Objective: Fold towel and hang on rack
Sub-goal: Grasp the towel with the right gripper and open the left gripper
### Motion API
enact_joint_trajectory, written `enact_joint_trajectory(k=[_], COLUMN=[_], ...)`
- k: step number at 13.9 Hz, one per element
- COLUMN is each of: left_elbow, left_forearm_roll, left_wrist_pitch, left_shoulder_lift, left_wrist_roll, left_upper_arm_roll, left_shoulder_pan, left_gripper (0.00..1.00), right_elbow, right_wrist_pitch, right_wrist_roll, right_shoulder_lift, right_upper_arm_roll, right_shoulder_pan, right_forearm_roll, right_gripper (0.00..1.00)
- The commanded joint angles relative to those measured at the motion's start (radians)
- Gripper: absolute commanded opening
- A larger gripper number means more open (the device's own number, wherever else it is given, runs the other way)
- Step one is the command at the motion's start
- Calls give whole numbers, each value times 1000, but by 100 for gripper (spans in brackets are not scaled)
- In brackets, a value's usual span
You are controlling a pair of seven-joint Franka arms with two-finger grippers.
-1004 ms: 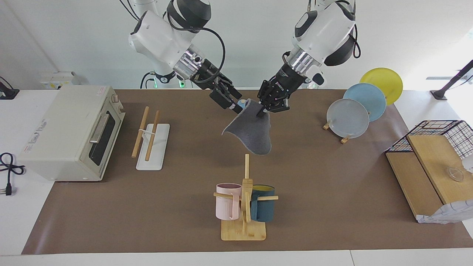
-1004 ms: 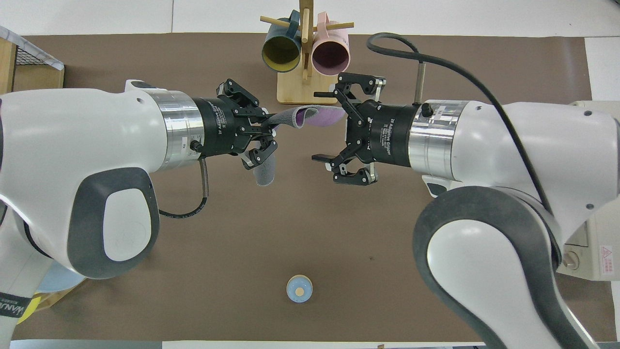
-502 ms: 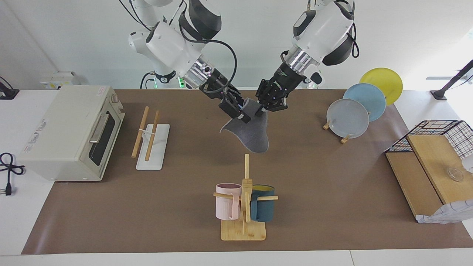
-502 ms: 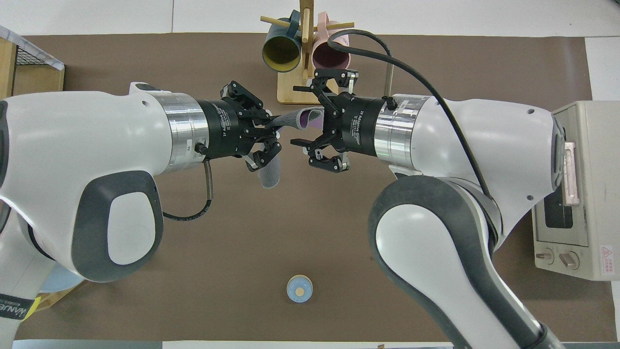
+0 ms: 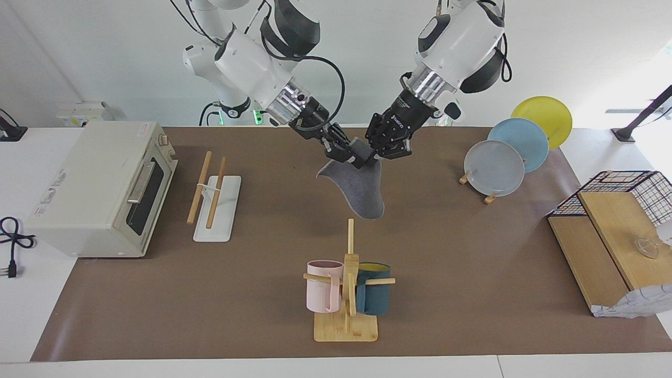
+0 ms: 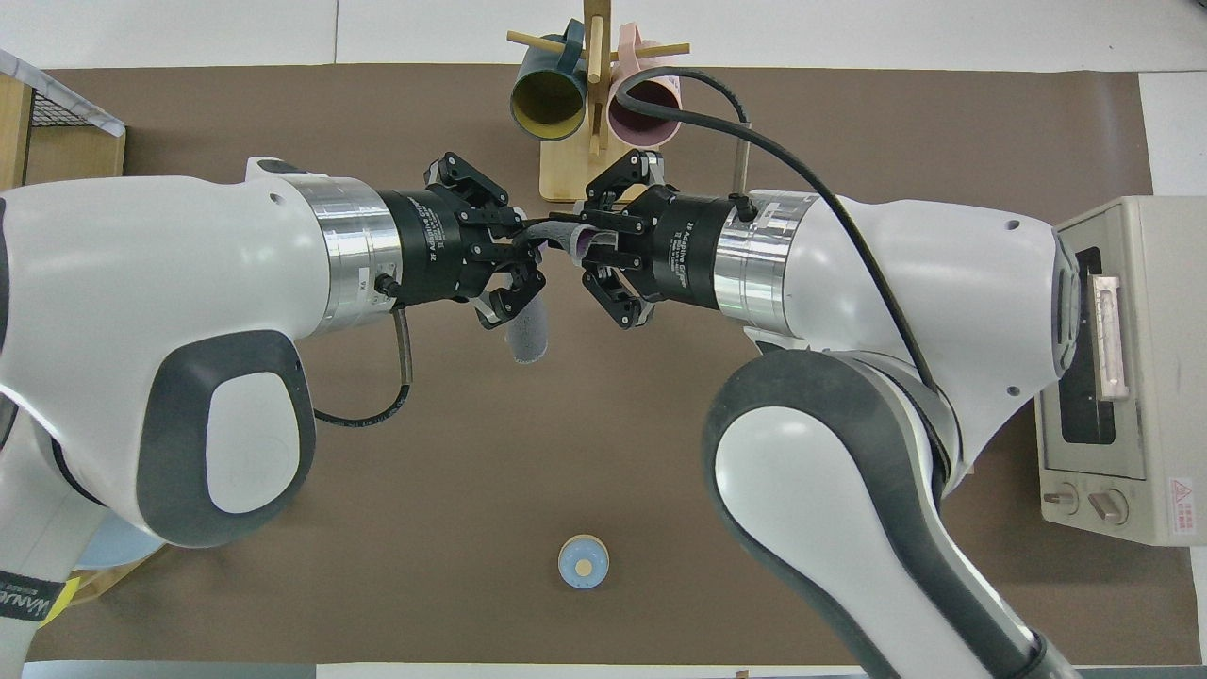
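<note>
The towel (image 5: 358, 193) hangs in the air over the middle of the table, dark grey face toward the facing camera; a strip of its purple face (image 6: 585, 241) shows from overhead. My left gripper (image 5: 374, 156) is shut on its top edge. My right gripper (image 5: 355, 158) is beside it, shut on the same top edge. In the overhead view the left gripper (image 6: 537, 248) and the right gripper (image 6: 582, 249) nearly meet tip to tip. The rack (image 5: 211, 190), two wooden rods on a white base, stands toward the right arm's end of the table; the right arm hides it from overhead.
A toaster oven (image 5: 100, 189) stands beside the rack at the right arm's end. A wooden mug stand (image 5: 346, 286) with two mugs is farther from the robots, below the towel. A plate stand (image 5: 504, 157) and a wire basket (image 5: 630, 194) are at the left arm's end. A small blue round object (image 6: 583, 563) lies near the robots.
My right gripper, open a second ago, has moved in to the towel's top edge beside the left gripper and shut on it. The left gripper has kept its hold.
</note>
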Motion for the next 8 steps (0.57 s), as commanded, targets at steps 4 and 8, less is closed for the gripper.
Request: enact_joint_trajectory(k=[4, 8], left_elbow=[-40, -54], left_forearm_roll=[13, 41], left_wrist_pitch=[5, 1], left_shoulder_lift=[-31, -34], left_wrist_roll=[-3, 43], left_upper_arm_roll=[4, 6], left_shoulder_pan=[-29, -17], left_gripper=[100, 100], right_elbow=[5, -58], right_wrist_pitch=[3, -63], right_wrist_roll=[-18, -305], right_shoulder_lift=[4, -27], right_upper_arm_roll=[1, 1], right_shoulder_pan=[-2, -2], right_forearm_roll=[20, -43], right_gripper=[0, 0])
